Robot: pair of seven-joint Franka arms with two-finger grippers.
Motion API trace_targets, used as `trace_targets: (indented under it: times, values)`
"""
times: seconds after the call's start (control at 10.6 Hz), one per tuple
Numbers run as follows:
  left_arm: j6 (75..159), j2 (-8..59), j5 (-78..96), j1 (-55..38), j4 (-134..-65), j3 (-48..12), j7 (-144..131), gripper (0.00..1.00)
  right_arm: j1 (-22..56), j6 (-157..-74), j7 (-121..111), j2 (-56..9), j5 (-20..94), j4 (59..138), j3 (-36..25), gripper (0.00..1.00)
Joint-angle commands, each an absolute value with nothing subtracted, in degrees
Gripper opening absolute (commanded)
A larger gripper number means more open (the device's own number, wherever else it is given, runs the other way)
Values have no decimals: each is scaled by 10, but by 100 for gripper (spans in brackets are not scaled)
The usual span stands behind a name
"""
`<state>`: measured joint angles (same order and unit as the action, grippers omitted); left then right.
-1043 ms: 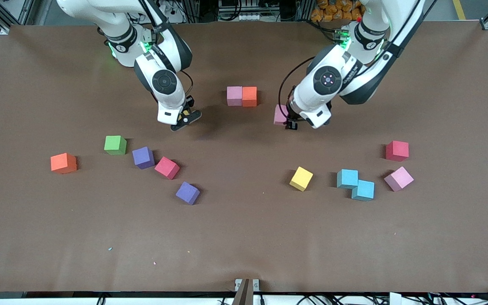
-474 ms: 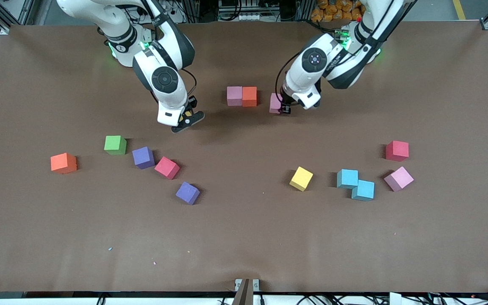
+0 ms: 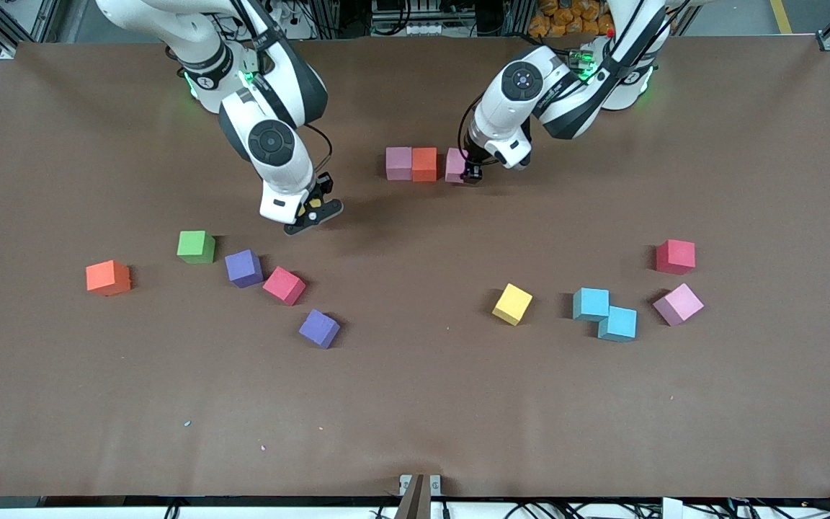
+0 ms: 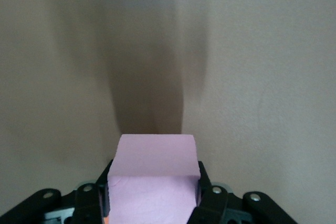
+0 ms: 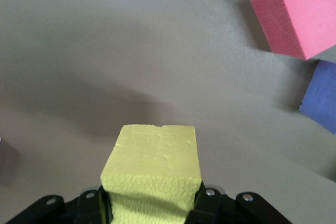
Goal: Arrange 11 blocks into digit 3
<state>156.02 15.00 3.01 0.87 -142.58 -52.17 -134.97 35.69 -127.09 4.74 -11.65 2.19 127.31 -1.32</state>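
My left gripper (image 3: 467, 171) (image 4: 154, 184) is shut on a pink block (image 3: 454, 165) (image 4: 155, 161). It holds that block low, right beside the orange block (image 3: 424, 163), which touches another pink block (image 3: 398, 163). My right gripper (image 3: 312, 209) (image 5: 152, 195) is shut on a yellow block (image 5: 155, 158) over bare table, above the loose cubes at the right arm's end. Only a sliver of yellow shows between its fingers in the front view.
Toward the right arm's end lie an orange cube (image 3: 107, 277), a green cube (image 3: 196, 246), two purple cubes (image 3: 243, 268) (image 3: 318, 328) and a red one (image 3: 284, 285). Toward the left arm's end lie yellow (image 3: 512, 303), two touching cyan (image 3: 591, 303) (image 3: 617, 324), pink (image 3: 678, 303) and red (image 3: 675, 256) cubes.
My left gripper has carried the pink block toward the robots' bases and up to the orange block. My right gripper has risen a little with the yellow block.
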Motion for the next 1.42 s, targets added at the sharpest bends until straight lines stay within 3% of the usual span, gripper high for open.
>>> trace_targets:
  times: [0.0, 1.33]
  values:
    - [1581, 161, 41, -1, -1436, -521, -1350, 0, 359, -1262, 68, -137, 26, 1246, -5, 15]
    - [1591, 172, -8, 4, -1429, -499, -1349, 0, 371, -1249, 113, -142, 28, 1225, -4, 15]
